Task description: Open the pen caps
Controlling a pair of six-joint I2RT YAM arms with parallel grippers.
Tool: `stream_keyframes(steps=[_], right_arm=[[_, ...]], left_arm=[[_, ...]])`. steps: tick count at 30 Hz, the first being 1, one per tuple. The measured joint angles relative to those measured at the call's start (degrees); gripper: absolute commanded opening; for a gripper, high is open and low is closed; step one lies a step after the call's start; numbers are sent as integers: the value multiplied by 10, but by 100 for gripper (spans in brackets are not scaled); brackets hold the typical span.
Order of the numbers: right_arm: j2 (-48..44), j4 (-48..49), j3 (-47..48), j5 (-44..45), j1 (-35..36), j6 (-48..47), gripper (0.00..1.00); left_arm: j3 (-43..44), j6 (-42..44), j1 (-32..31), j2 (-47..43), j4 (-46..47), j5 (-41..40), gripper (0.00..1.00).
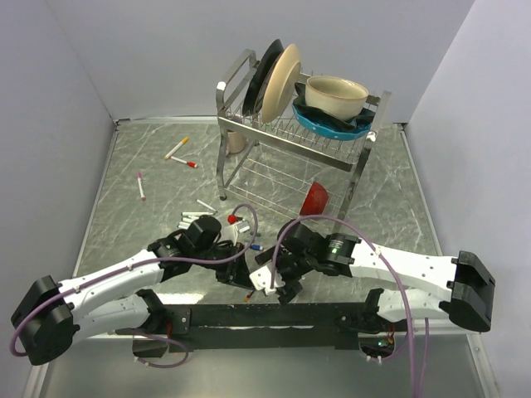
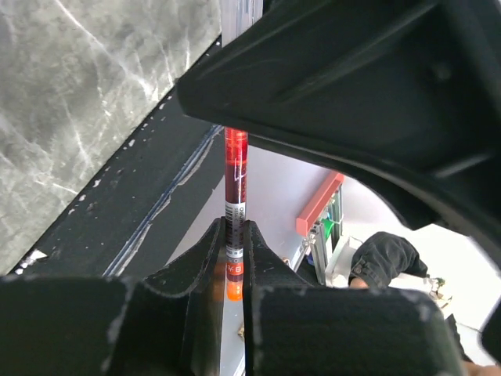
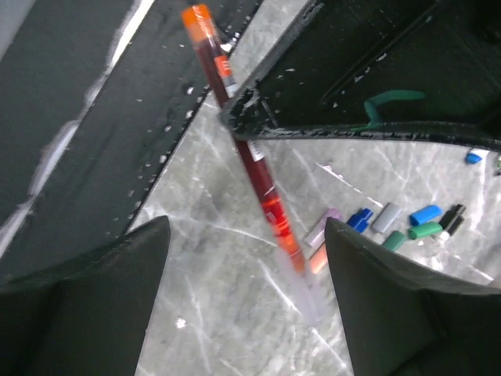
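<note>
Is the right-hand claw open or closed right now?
Open: the right claw has its fingers wide apart, the red pen between them, untouched.

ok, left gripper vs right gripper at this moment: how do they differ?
1. Jaws: the left gripper is shut, while the right gripper stands wide open.
2. Load: the left gripper clamps the red pen by its barrel. The right gripper holds nothing, and the pen shows between its spread fingers, untouched.

Shared: both sit close together at the near edge of the table, around that same pen.
</note>
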Motion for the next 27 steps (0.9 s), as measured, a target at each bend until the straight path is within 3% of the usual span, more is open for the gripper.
stream_keyframes(steps=[6,9,12,20,23,27], right_arm=[[18,13,0,35,12,7,43],[25,18,1,48,14,11,36],[29,20,2,57,16,16,36],[31,23,2,82,18,23,47],[32,22,2,88,18,26,47],[32,23,2,93,18,28,37]], left_arm=[[0,0,-3,-6,2,10,1],[0,0,-3,-9,1,12,1],[0,2,-4,-10,-2,12,1],[0,5,-4,-33,-15,10,1],[0,5,-4,-40,-16,10,1],[0,5,-4,-43,-16,10,1]])
